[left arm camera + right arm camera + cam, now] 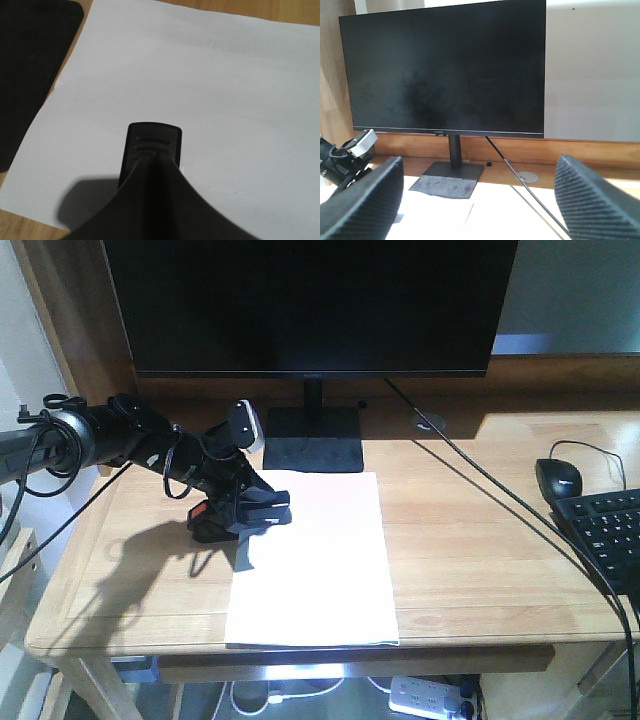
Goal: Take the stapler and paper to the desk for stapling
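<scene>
Near edge of the light-wood counter (pixel 470 570): the paper (pixel 315 565), a white stack, lies flat with its long side running front to back, the near short edge close to the counter's front rim and the far edge just short of the monitor base (pixel 313 440). Left arm (pixel 90 435) reaches in from the left side over the counter; its left pincer (pixel 262 508) sits at the paper's far-left corner. The stapler (pixel 212 520), black with an orange-red tab showing, is under the pincer at the paper's left edge; fingers appear clenched around it, though the exact contact is dark and hard to resolve. Left wrist view: a black ribbed tip (pixel 152 145) hangs over the white sheet, casting a shadow toward the sheet's near edge; the dark monitor base fills the upper-left corner of that view. Right pincer (pixel 475 200): its two ribbed fingers (pixel 365 200) are spread wide apart at the frame sides, released, nothing between them, facing the monitor (pixel 310 305). Right side of the counter: black keyboard (pixel 605 530) at the edge, black mouse (pixel 560 478) just behind it with its cord looping back. A black cable (pixel 480 480) runs diagonally from behind the monitor to the front right. Farthest: the dark monitor on its stand against the wooden back panel.
</scene>
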Available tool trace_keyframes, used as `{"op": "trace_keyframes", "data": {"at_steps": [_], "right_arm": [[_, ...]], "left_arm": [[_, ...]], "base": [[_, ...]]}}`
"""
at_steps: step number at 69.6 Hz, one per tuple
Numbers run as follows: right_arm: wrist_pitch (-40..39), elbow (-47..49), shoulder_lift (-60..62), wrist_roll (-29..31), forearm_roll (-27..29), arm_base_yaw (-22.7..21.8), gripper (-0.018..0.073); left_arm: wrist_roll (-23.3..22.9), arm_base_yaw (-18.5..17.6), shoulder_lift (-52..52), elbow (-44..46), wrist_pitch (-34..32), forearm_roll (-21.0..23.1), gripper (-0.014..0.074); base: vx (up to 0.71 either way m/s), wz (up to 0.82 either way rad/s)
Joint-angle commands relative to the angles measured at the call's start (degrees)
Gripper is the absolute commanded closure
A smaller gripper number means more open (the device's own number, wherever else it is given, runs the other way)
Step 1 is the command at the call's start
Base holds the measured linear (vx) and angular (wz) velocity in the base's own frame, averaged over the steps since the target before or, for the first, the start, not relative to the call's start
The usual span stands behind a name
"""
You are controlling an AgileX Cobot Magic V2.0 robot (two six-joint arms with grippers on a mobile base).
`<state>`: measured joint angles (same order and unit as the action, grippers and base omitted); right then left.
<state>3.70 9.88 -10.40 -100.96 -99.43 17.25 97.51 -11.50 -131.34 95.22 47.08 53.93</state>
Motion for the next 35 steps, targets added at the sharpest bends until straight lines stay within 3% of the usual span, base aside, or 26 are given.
{"op": "trace_keyframes", "data": {"at_steps": [1, 35], "right_arm": [[0.8, 1.62, -0.68, 0.43, -3.7, -0.05, -0.0018], [0.8, 1.62, -0.68, 0.43, -3.7, -0.05, -0.0018]], "left_arm": [[-0.61, -0.43, 0.96, 0.07, 1.59, -3.85, 0.0603], [-1.61, -0.43, 0.96, 0.07, 1.58, -3.85, 0.0603]], "base": [[0.0, 0.0], [0.0, 0.0]]}}
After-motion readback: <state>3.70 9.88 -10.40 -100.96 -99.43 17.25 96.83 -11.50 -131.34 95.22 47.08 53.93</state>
